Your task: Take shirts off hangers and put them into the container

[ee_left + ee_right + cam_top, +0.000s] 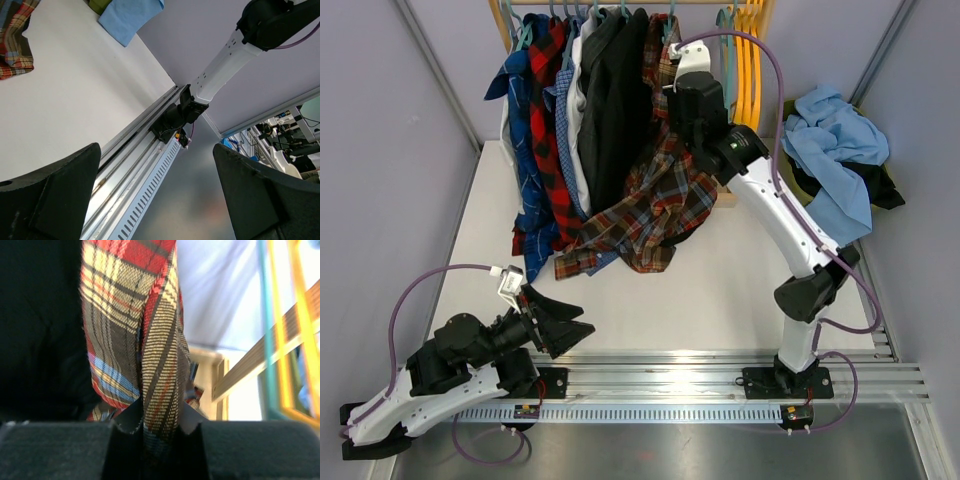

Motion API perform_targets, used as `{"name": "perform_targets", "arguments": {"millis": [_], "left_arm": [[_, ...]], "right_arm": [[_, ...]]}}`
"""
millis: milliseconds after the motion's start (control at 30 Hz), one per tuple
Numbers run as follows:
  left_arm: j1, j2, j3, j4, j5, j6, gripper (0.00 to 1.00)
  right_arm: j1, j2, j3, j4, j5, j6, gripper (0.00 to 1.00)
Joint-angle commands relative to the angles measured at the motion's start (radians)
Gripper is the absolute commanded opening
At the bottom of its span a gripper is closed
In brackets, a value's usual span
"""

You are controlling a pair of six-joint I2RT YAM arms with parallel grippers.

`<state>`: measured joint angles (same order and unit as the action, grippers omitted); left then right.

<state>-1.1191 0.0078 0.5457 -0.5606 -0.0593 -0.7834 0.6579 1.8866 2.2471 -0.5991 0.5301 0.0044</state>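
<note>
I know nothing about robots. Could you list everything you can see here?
brown-red plaid shirt: one, rightmost on the rail, tail spread on the table
other hanging shirts: about six, plaids, white, dark, along the rail
teal hangers: several, teal-green, on the rail
orange-yellow hangers: a few, bare, rail's right end
bin: one, olive-green, right of table, mostly covered
light-blue cloth: one, draped over the bin
table: one, white
left gripper: black, open, empty, near its base
right gripper: black, shut on the brown-red plaid shirt
</note>
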Motion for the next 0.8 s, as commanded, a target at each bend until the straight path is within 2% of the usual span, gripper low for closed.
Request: {"name": "perform_targets", "arguments": {"millis": [0, 333, 567, 767], "left_arm": [[0.001, -0.144, 0.022, 0.011, -0.010, 0.010, 0.99], [0.001, -0.123, 0.022, 0.016, -0.024, 0.021, 0.99], [0.001, -0.112, 0.022, 0.022, -0.016, 0.015, 0.99], [0.001, -0.114, 0.017, 0.022, -0.016, 0.009, 0.99]], "right_arm": [[-0.004, -0.165, -0.027, 0.281, 0.025, -0.106, 0.00], [-0.004, -0.281, -0.204, 0.493, 0.045, -0.205, 0.00], [-0.004, -0.230, -0.210, 0.611, 0.073, -0.219, 0.00], [-0.015, -0.147, -0.118, 0.711, 0.084, -0.213, 0.00]]}}
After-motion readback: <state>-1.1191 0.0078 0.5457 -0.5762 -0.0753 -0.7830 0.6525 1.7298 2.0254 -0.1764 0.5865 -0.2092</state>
